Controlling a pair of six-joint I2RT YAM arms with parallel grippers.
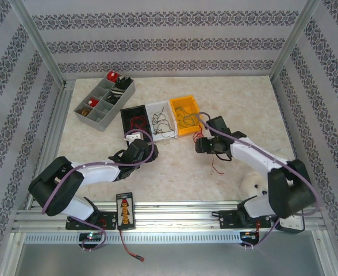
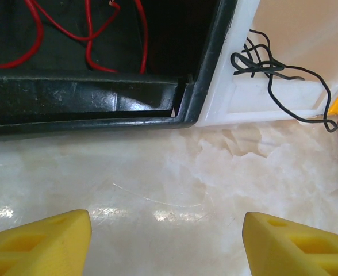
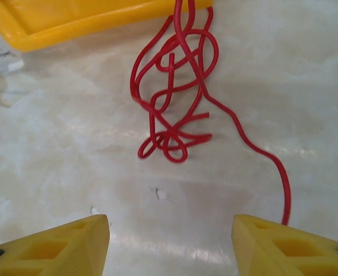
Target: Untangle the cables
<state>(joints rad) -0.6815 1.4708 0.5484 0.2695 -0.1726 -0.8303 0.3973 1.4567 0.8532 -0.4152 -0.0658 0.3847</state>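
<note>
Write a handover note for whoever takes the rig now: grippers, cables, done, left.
Left gripper: open, empty, above the table before the black bin.
Right gripper: open, empty, facing a red tangle on the table beside the yellow bin.
Done: red cables lie in the black bin; black cable drapes over the white bin wall.
Left: the red tangle is knotted; unpick it.

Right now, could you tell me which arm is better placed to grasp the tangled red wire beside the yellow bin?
Right. The right gripper, open, faces the red wire tangle lying loose on the table just ahead of it. The left gripper, also open, faces a corner of the black bin instead.
</note>
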